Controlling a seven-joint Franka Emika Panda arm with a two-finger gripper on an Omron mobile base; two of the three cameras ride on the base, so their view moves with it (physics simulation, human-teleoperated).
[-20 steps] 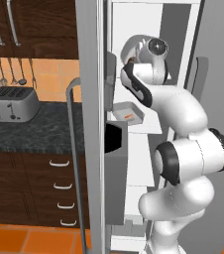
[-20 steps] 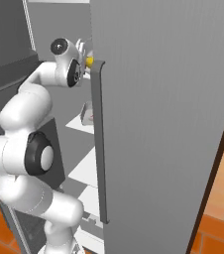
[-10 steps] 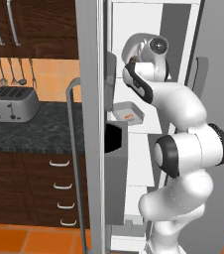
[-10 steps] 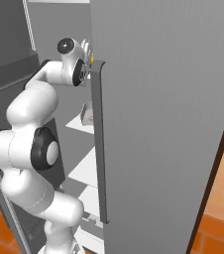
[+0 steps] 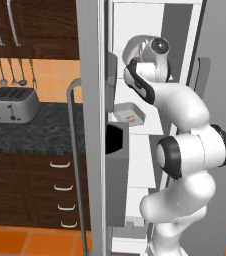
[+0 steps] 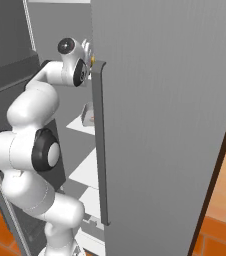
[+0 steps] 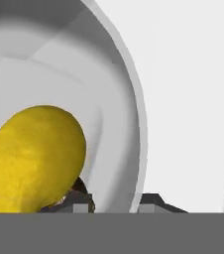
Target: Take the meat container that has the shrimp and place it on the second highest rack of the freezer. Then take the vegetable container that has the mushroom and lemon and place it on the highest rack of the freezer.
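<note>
Yellow lemon (image 7: 34, 158) in white container (image 7: 119, 94), shrimp (image 5: 129, 118) shelved

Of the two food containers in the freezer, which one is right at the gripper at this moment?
The vegetable container, the white one holding the lemon, its rim between the gripper fingertips. The shrimp container sits on a lower shelf, away from it.

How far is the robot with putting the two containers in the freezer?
Half done: the tray with the shrimp sits on a white shelf inside the freezer; which rack that is I cannot tell for sure. In hand: the claw straddles the rim of the white container holding the lemon, high in the freezer. Left: putting that container in its place.
</note>
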